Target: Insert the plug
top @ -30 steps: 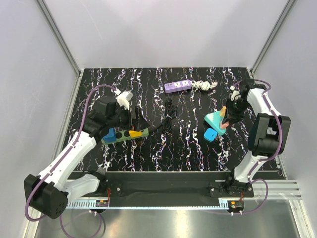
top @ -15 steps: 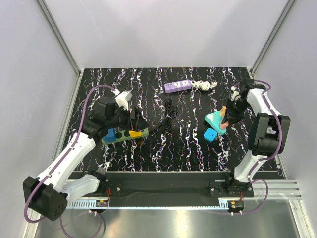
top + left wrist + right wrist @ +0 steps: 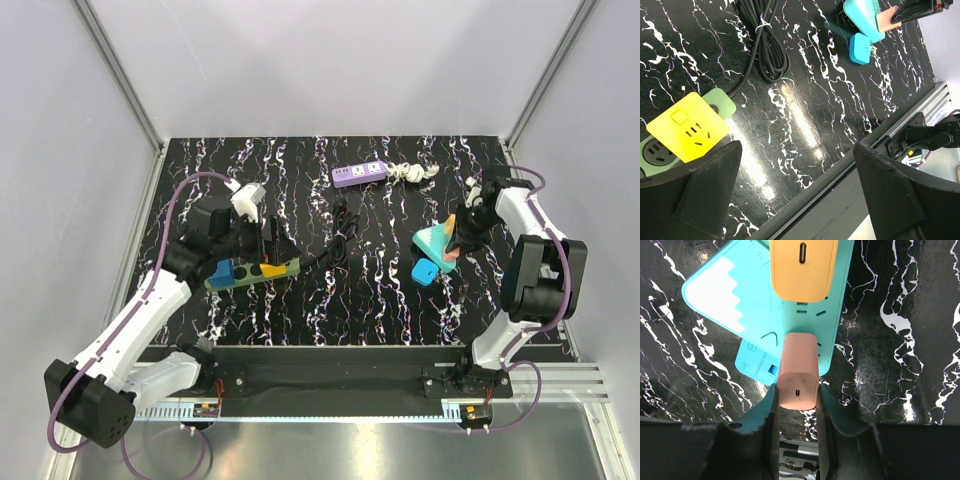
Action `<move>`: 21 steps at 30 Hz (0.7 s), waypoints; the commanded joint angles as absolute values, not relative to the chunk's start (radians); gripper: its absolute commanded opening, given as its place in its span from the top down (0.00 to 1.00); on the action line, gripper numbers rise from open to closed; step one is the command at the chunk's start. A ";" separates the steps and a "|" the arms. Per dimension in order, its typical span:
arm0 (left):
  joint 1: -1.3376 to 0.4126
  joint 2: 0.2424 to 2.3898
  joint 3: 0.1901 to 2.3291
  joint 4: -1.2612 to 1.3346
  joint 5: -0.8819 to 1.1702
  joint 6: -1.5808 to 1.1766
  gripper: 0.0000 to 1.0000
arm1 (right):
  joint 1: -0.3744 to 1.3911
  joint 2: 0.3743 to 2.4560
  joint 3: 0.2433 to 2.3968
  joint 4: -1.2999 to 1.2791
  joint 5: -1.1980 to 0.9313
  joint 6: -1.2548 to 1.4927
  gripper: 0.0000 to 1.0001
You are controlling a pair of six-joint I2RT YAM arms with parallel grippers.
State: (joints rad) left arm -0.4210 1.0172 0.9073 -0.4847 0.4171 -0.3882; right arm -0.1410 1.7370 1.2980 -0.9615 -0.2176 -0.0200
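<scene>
Top: right gripper [image 3: 462, 232] sits at the teal power strip [image 3: 431, 240], and left gripper [image 3: 268, 238] hovers over the green power strip [image 3: 285, 267]. Left wrist: jaws spread wide with nothing between them, yellow block [image 3: 687, 132] on the green strip below. Right wrist: jaws clamped on the pink plug [image 3: 798, 371], which stands at the teal strip's edge just beside an orange plug [image 3: 801, 267].

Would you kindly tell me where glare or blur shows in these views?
Left wrist: a bright glare streak on the glossy table, and the open left hand looks dark and soft-edged. Right wrist: the pink plug is sharp and evenly lit. Top external: even light, no blur.
</scene>
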 commanded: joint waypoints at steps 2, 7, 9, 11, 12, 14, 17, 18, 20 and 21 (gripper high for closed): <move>-0.417 0.997 0.910 -0.465 0.414 -0.376 0.01 | -0.112 1.779 1.197 -0.850 -0.138 -0.006 1.00; -0.417 0.991 0.910 -0.463 0.408 -0.374 0.01 | -0.094 1.789 1.192 -0.835 -0.106 0.037 1.00; -0.417 0.991 0.910 -0.463 0.403 -0.376 0.01 | -0.089 1.795 1.193 -0.833 -0.117 0.043 1.00; -0.417 0.991 0.910 -0.465 0.402 -0.374 0.01 | -0.089 1.816 1.196 -0.834 -0.133 0.046 1.00; -0.417 0.989 0.910 -0.465 0.400 -0.374 0.01 | -0.089 1.824 1.201 -0.836 -0.141 0.051 1.00; -0.417 0.986 0.907 -0.466 0.394 -0.373 0.01 | -0.087 1.841 1.204 -0.836 -0.152 0.060 1.00; -0.417 0.985 0.908 -0.466 0.388 -0.370 0.01 | -0.087 1.845 1.206 -0.835 -0.146 0.064 1.00; -0.417 0.985 0.908 -0.466 0.390 -0.370 0.01 | -0.087 1.844 1.204 -0.834 -0.140 0.066 1.00; -0.417 0.985 0.910 -0.466 0.388 -0.368 0.01 | -0.087 1.829 1.209 -0.838 -0.109 0.071 0.98; -0.417 0.983 0.908 -0.466 0.388 -0.368 0.01 | -0.087 1.819 1.219 -0.841 -0.104 0.075 0.93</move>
